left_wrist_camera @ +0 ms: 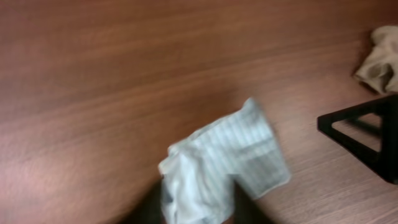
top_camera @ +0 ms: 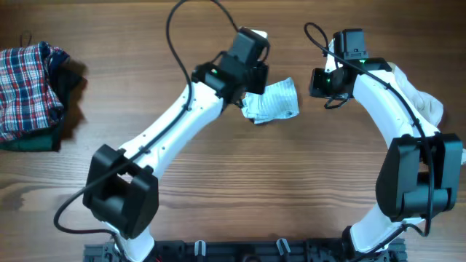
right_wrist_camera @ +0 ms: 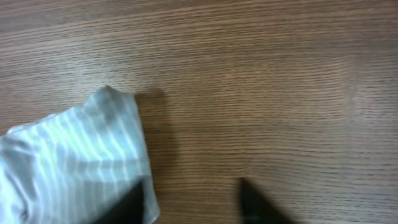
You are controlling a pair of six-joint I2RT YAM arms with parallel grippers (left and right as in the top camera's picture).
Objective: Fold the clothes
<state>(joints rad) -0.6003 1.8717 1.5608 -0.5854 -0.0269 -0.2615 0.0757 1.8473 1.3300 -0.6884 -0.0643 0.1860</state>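
Note:
The pale blue-and-white striped garment (top_camera: 275, 102) lies crumpled at the back middle of the table. My left gripper (top_camera: 246, 98) is well above its left edge. In the left wrist view the garment (left_wrist_camera: 230, 162) lies well below the blurred dark fingers (left_wrist_camera: 249, 208), which stand apart above it; that gripper (left_wrist_camera: 199, 211) is open. My right gripper (top_camera: 318, 84) hovers just right of the garment, apart from it. In the right wrist view its jaws (right_wrist_camera: 193, 202) are wide open over bare wood, with one finger (right_wrist_camera: 134, 205) at the corner of the striped cloth (right_wrist_camera: 68, 162).
A red-blue plaid garment (top_camera: 29, 80) lies on a dark green one (top_camera: 33, 140) at the far left. Cream garments (top_camera: 422, 102) lie at the far right under the right arm, and show in the left wrist view (left_wrist_camera: 379, 68) beyond the right gripper's black finger (left_wrist_camera: 367, 137).

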